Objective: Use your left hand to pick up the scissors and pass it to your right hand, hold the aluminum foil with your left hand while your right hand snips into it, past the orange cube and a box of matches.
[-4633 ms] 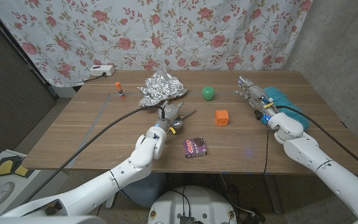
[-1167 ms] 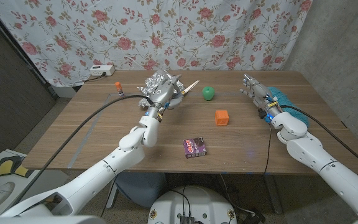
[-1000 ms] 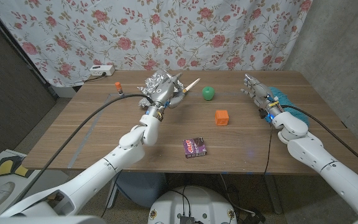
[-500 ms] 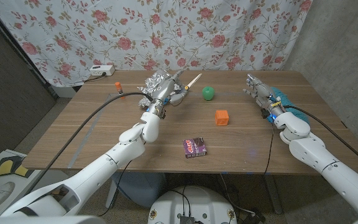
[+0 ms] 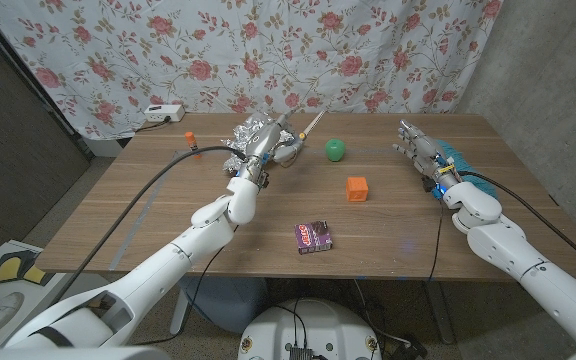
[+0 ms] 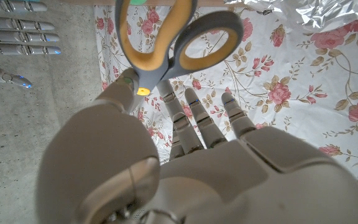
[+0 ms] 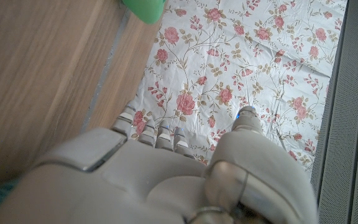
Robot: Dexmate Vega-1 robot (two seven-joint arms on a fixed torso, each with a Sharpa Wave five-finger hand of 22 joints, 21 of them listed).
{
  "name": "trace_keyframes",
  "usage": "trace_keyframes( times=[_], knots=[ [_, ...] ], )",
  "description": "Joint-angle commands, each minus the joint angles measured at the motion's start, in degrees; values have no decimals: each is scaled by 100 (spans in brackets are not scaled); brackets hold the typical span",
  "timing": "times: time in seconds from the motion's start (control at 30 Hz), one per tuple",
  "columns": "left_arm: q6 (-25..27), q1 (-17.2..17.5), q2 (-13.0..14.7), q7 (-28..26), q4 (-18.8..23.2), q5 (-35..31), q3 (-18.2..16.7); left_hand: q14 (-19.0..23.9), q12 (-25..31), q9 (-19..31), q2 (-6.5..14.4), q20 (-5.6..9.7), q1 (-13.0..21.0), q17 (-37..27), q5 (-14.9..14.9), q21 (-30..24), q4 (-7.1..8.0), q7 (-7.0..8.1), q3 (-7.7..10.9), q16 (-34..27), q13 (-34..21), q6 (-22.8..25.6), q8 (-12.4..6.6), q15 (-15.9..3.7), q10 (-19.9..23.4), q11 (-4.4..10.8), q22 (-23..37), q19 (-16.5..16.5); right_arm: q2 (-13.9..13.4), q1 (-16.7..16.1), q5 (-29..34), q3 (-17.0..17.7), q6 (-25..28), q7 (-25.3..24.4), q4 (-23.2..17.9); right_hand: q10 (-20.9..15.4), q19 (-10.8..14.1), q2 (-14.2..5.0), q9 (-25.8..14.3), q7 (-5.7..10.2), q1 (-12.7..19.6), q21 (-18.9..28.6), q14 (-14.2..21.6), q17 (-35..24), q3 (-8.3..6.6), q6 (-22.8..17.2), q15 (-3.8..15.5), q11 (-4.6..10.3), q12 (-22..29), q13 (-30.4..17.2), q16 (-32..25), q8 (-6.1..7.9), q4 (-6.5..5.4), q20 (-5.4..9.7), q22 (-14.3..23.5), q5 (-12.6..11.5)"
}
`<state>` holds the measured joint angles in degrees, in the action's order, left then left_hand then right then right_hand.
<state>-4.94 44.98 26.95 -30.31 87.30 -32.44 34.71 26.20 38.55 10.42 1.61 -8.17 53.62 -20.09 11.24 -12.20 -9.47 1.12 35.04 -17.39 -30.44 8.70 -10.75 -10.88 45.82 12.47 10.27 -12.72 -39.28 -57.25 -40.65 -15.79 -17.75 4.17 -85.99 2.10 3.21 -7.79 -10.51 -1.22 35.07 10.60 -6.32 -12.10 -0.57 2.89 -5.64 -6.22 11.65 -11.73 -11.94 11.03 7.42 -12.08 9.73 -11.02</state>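
Your left robot hand (image 5: 264, 150) is raised above the tabletop (image 5: 168, 215) at about 11 o'clock from its centre, directly in front of the crumpled aluminum foil (image 5: 251, 128). It holds the scissors (image 5: 304, 128) by the handles; the blades point toward 2 o'clock, aimed at the flowered curtain (image 5: 268, 50). In the left wrist view the grey and yellow handle loops (image 6: 166, 37) sit against the thumb side of the hand, while the other fingers (image 6: 194, 118) reach out straight.

Your right robot hand (image 5: 420, 150) waits at 2 o'clock, holding nothing, its fingers extended and slightly apart. A teal object (image 5: 460, 158) lies just beside it.

The green ball (image 5: 337, 149) lies at 12 o'clock, between the two hands. The orange cube (image 5: 357, 187) sits near the centre, at 6 o'clock from the ball. The box of matches (image 5: 313, 236) lies toward 6 o'clock, close to the near edge.

At 10 o'clock, near the far corner, stands a small glue stick (image 5: 189, 139) with an orange cap; a white power strip (image 5: 161, 115) lies on the tabletop, at its far edge.
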Motion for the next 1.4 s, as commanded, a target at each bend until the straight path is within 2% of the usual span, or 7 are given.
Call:
trace_keyframes(
  times=[0.03, 0.43, 0.6, 0.83, 1.1, 1.27, 1.4],
  knots=[
    [-377, -47, -140, -86, -143, 243, -98, -5, 44, 13, 64, 18, 40, -15, 23, 12, 3, 3, -6, -33, -710, 13, 22, -45, 0, 19, 23, -55, -21, -66, -11, 16, -22, -9, -59, 34, -15, 42, -21, -14, -22, 23, -51, -13, -24, 49, -3, -16, 3, -3, -37, 2, 5, -10, 17, 0],
    [-738, -159, -348, -64, -354, 522, -152, -26, 31, 13, 71, 25, 48, -40, 21, 10, -2, -9, -30, -33, -691, -12, 29, -47, -41, 20, 25, -68, -55, -83, 33, -52, 30, 42, -96, 29, -20, 53, -21, -18, -26, 22, -57, -12, -37, 44, 77, 64, 8, -1, -36, 5, 8, -11, 16, 1],
    [-929, -207, -425, -59, -454, 639, -174, -31, 40, 13, 79, 26, 59, -43, 24, 12, -6, -6, -26, -27, -696, -6, 26, -49, -37, 20, 26, -65, -114, -118, 26, -29, 90, 15, -193, 11, -30, 54, -20, 99, -25, 19, -63, -10, -50, -56, 80, 130, 17, 0, -35, 41, 11, -12, 16, -1],
    [-1197, -248, -524, 19, -572, 863, -221, -45, 42, 13, 94, 14, 63, -61, 23, 13, -2, -8, -40, -31, -691, -8, 25, -47, -42, 20, 27, -66, -166, -152, 30, -11, 107, 26, -272, -450, -44, 72, -20, 78, -39, 19, -28, -7, -75, -100, 206, 179, 189, -20, -56, 43, 12, -11, 17, 0],
    [-1402, -272, -663, 81, -677, 1064, -281, -42, 57, 13, 101, 7, 114, -64, 33, 16, -33, -8, -27, -23, -695, 4, 20, -48, -37, 21, 29, -61, -221, -190, 61, -1, 87, 61, -344, -469, -46, 73, -20, 71, -42, 20, -9, -7, -82, -100, 183, 158, 193, -29, -64, 40, 12, -11, 17, 0],
    [-2060, -383, -831, 302, -1126, 1631, -323, -47, 69, 13, 101, 12, 125, -68, 36, 17, -36, -10, -27, -17, -699, 21, 14, -47, -31, 22, 30, -61, -265, -245, 58, 28, 100, 46, -415, -641, -49, 76, -21, 58, -54, 21, 21, -8, -95, -97, 275, 224, 255, -54, -80, 35, 9, -11, 17, -1],
    [-2219, -434, -903, 459, -1279, 1820, -351, -53, 75, 13, 101, 21, 149, -81, 34, 29, -46, -13, -39, -22, -700, 40, 8, -72, -30, 22, 30, -33, -308, -290, 70, 52, 102, 37, -466, -718, -50, 80, -21, 51, -58, 21, 39, -7, -100, -96, 301, 204, 282, -64, -88, 34, 9, -11, 17, -1]
  ],
)
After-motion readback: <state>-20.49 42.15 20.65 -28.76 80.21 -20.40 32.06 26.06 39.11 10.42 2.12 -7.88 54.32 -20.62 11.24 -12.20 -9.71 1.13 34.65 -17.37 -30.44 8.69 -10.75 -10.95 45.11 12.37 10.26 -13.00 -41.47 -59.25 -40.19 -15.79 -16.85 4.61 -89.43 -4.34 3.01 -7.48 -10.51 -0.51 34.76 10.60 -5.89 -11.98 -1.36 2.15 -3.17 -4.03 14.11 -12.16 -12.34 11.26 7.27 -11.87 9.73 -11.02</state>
